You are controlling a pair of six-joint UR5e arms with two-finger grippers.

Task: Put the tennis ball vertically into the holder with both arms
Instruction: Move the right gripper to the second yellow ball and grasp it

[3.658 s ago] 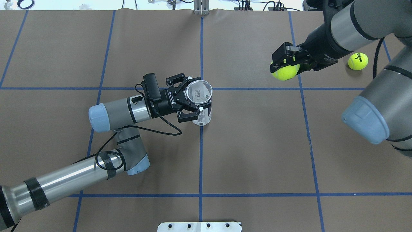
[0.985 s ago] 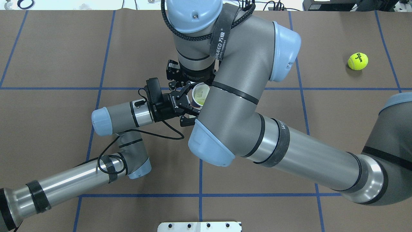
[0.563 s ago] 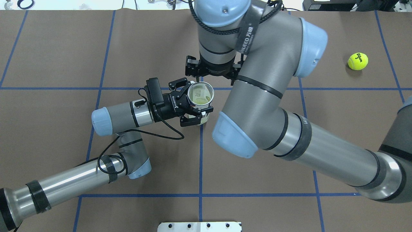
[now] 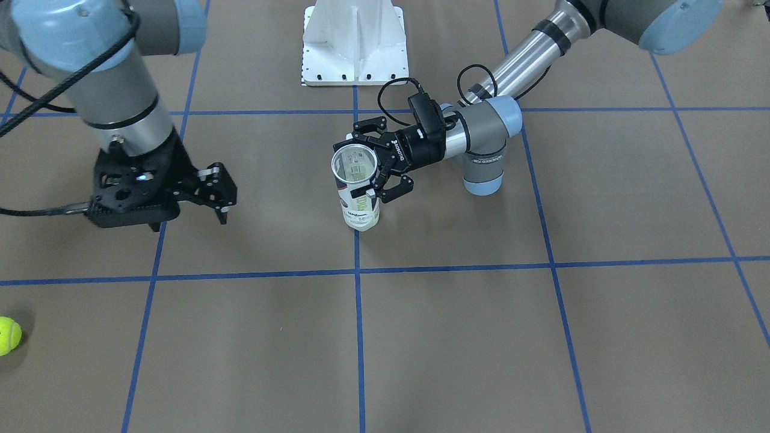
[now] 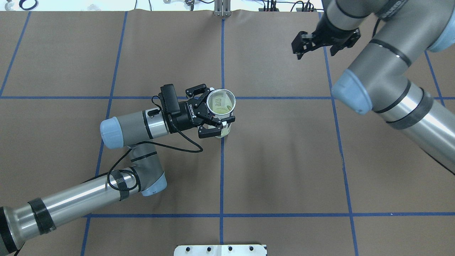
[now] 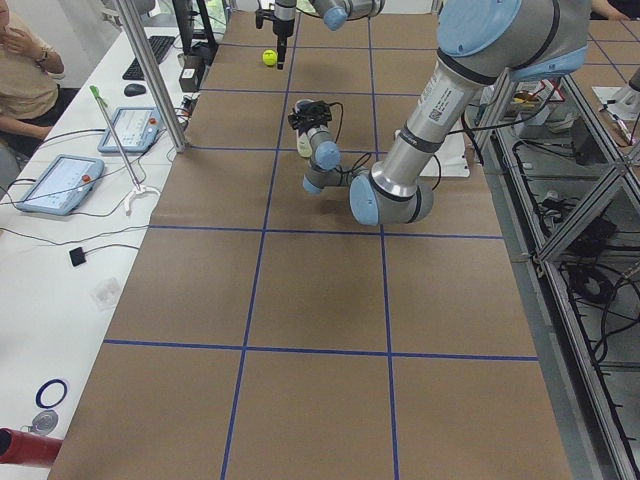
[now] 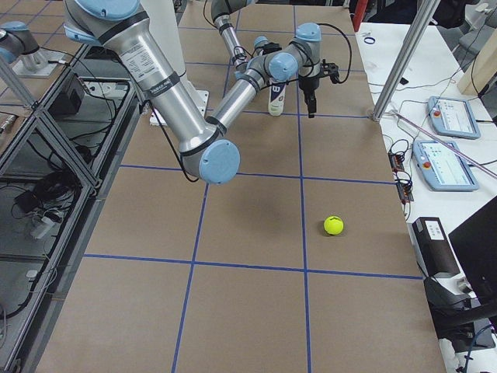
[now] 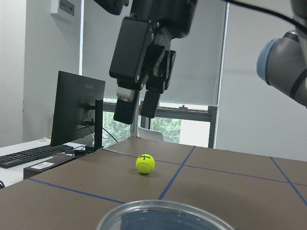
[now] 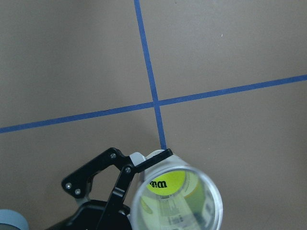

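Note:
The holder (image 5: 225, 131), a clear can with a white and navy label, stands upright near the table's middle. My left gripper (image 5: 218, 106) is open around the holder just below its metal rim, and also shows in the front-facing view (image 4: 361, 171). A yellow-green tennis ball (image 9: 165, 184) with black print lies inside the holder (image 9: 211, 199). My right gripper (image 5: 316, 49) is open and empty, raised above the table to the far right of the holder. It hangs fingers-down in the left wrist view (image 8: 136, 108).
A second tennis ball (image 4: 7, 335) lies on the brown paper at the table's right side, also in the exterior right view (image 7: 334, 225) and the left wrist view (image 8: 145, 164). The white pedestal (image 4: 355, 42) stands at the robot's edge. Blue tape lines grid the table.
My right arm has drawn back from over the holder to the far right, its gripper now empty. The ball it held earlier now lies inside the holder. My left gripper has stayed open around the holder.

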